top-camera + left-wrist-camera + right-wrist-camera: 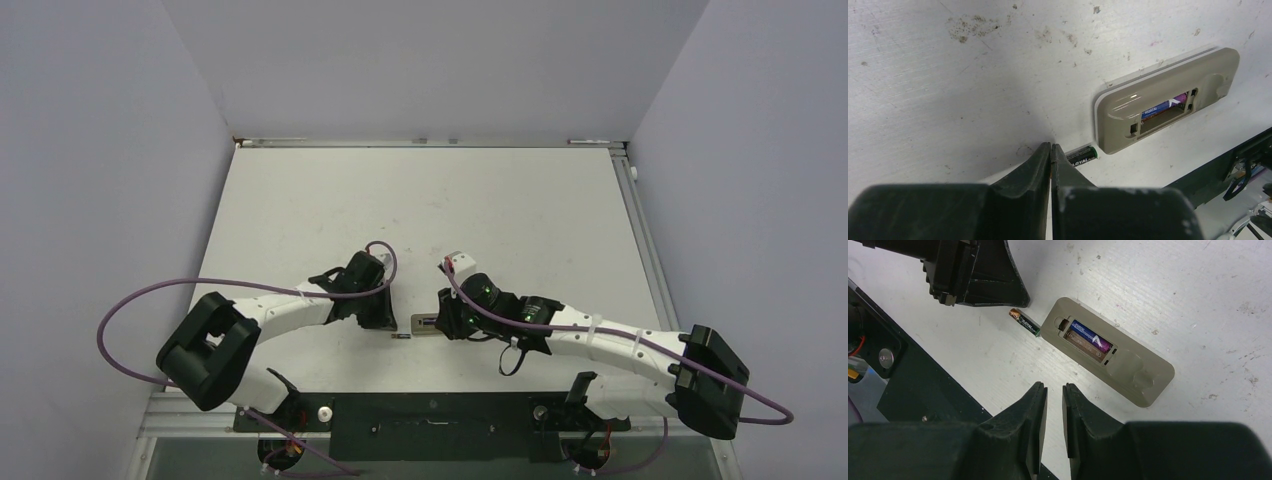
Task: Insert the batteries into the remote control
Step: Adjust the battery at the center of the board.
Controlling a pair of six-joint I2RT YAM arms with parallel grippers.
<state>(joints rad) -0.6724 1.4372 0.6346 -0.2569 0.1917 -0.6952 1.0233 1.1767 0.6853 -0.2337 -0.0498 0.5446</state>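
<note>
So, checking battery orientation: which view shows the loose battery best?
Right wrist: the loose battery lies fully visible beside the remote control. Left wrist hides part of it behind the left tool; top external shows only a speck.

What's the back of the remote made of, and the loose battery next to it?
The remote control looks like moulded plastic, matte beige-grey, judging by its rounded edges and soft highlight. The loose battery is probably a metal cell in a glossy printed wrap, dark with a green band and a coppery end.
</note>
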